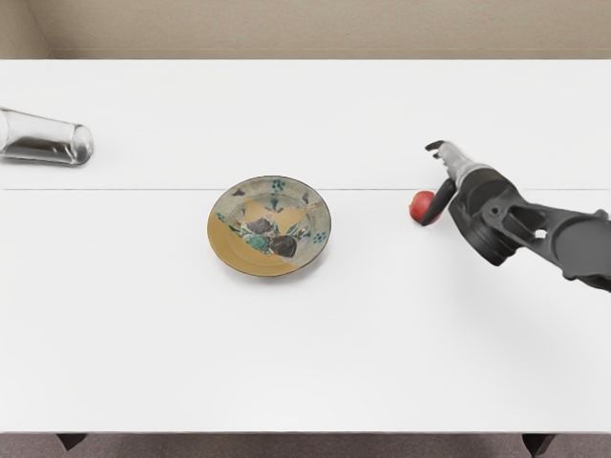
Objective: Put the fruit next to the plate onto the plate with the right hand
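Although lying close to the plate (224, 253), not on it: recorded the red fruit (420, 206) on the white table (305, 363) to the plate's right, level with its far half, clear of the rim with bare tabletop between. Seen resting on the surface, not lifted.

Found the right hand (454, 176) just beside the fruit, on the side away from the plate, with the right arm (563, 239) entering from the picture's right edge and running up-left toward the plate at a shallow slant. Observed the forearm low over the table, with the hand pointing away from the viewer and slightly toward the plate.

Noted the hand spread wide and holding nothing: fingers (436, 147) extended past the fruit, farther back than the plate's far rim, and a dark thumb (441, 198) angled down across the fruit's right edge. Cannot confirm from this view whether the thumb touches the fruit or merely overlaps it.

Recorded a clear glass (43, 138) lying on its side far to the plate's left and farther back. Logged the plate as flat on the table, painted inside with a leaf pattern.
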`<action>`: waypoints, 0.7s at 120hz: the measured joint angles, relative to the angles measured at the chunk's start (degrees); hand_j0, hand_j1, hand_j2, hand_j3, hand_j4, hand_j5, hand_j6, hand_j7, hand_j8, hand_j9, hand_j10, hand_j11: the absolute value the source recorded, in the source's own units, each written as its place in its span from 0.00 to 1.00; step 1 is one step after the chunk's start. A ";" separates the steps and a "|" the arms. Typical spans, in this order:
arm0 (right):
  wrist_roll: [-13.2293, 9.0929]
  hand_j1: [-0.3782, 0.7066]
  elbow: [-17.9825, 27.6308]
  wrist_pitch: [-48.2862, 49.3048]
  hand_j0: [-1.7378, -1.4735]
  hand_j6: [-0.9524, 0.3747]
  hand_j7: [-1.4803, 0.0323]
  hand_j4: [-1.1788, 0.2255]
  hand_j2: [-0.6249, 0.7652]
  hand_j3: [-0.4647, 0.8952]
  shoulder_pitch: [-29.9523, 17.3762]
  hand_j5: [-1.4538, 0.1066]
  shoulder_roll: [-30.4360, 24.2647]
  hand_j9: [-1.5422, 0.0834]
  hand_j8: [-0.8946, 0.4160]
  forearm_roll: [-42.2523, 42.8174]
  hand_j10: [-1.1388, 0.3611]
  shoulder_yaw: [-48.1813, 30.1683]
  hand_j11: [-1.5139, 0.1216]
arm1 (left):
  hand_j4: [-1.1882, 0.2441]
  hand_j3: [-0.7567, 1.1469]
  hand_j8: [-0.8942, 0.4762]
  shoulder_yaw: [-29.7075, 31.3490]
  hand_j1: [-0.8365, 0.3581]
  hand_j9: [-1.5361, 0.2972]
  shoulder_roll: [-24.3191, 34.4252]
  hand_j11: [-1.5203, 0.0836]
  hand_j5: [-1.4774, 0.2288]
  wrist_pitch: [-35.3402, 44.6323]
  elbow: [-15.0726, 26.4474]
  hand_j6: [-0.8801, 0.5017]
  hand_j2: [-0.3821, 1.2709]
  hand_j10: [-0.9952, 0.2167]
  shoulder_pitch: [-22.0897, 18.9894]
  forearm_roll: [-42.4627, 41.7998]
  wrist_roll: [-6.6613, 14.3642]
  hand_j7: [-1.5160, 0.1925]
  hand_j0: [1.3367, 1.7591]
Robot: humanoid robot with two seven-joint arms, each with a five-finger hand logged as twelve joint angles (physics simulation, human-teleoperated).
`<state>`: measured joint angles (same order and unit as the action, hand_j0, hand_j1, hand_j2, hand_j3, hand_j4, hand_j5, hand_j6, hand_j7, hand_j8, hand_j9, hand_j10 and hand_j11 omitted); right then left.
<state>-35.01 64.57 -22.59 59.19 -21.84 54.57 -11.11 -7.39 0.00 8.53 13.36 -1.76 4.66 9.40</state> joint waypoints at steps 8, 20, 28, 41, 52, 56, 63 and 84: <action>0.01 0.23 -0.07 -0.29 0.30 0.57 0.82 0.70 0.43 0.34 -0.35 0.77 0.57 0.80 0.54 0.04 0.63 0.02 0.78 | 0.82 0.40 0.65 0.00 0.99 0.83 0.00 0.94 0.86 0.00 0.00 0.63 0.23 0.82 0.00 0.00 0.00 0.88 0.76; 0.01 0.26 -0.11 -0.49 0.30 0.55 0.80 0.69 0.43 0.34 -0.89 0.75 0.87 0.78 0.52 0.07 0.62 0.03 0.76 | 0.82 0.40 0.65 0.00 0.99 0.83 0.00 0.94 0.86 0.00 0.00 0.63 0.23 0.82 0.00 0.00 0.00 0.88 0.76; 0.01 0.30 -0.02 -0.38 0.30 0.53 0.76 0.66 0.42 0.34 -1.03 0.72 0.90 0.75 0.49 0.06 0.59 0.03 0.73 | 0.82 0.40 0.65 0.00 0.99 0.83 0.00 0.94 0.86 0.00 0.00 0.63 0.23 0.82 0.00 0.00 0.00 0.88 0.76; 0.02 0.38 0.19 -0.15 0.30 0.47 0.70 0.60 0.42 0.34 -1.14 0.66 0.80 0.68 0.43 -0.02 0.54 0.03 0.66 | 0.82 0.40 0.65 0.00 0.99 0.83 0.00 0.94 0.86 0.00 0.00 0.63 0.23 0.82 0.00 0.00 0.00 0.88 0.76; 0.02 0.43 0.25 -0.06 0.30 0.43 0.65 0.57 0.41 0.34 -1.24 0.61 0.66 0.64 0.39 -0.09 0.51 0.05 0.62 | 0.82 0.40 0.65 0.00 0.99 0.83 0.00 0.94 0.86 0.00 0.00 0.63 0.23 0.82 0.00 0.00 0.00 0.88 0.76; 0.02 0.45 0.26 -0.04 0.30 0.42 0.64 0.56 0.41 0.34 -1.27 0.60 0.61 0.63 0.38 -0.12 0.49 0.06 0.61 | 0.82 0.40 0.65 0.00 0.99 0.83 0.00 0.94 0.86 0.00 0.00 0.63 0.23 0.82 0.00 0.00 0.00 0.88 0.76; 0.02 0.49 0.32 0.02 0.30 0.39 0.61 0.53 0.40 0.34 -1.31 0.57 0.56 0.60 0.35 -0.15 0.47 0.05 0.58 | 0.82 0.40 0.65 0.00 0.99 0.83 0.00 0.94 0.86 0.00 0.00 0.63 0.23 0.82 0.00 0.00 0.00 0.88 0.76; 0.02 0.56 0.46 0.13 0.31 0.37 0.52 0.46 0.47 0.34 -1.35 0.49 0.50 0.52 0.34 -0.18 0.41 0.03 0.50 | 0.82 0.40 0.65 0.00 0.99 0.83 0.00 0.94 0.86 0.00 0.00 0.63 0.23 0.82 0.00 0.00 0.00 0.88 0.76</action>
<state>-34.99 65.03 -22.46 57.83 -21.34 54.38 -11.08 -7.39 0.00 8.53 13.36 -1.76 4.66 9.40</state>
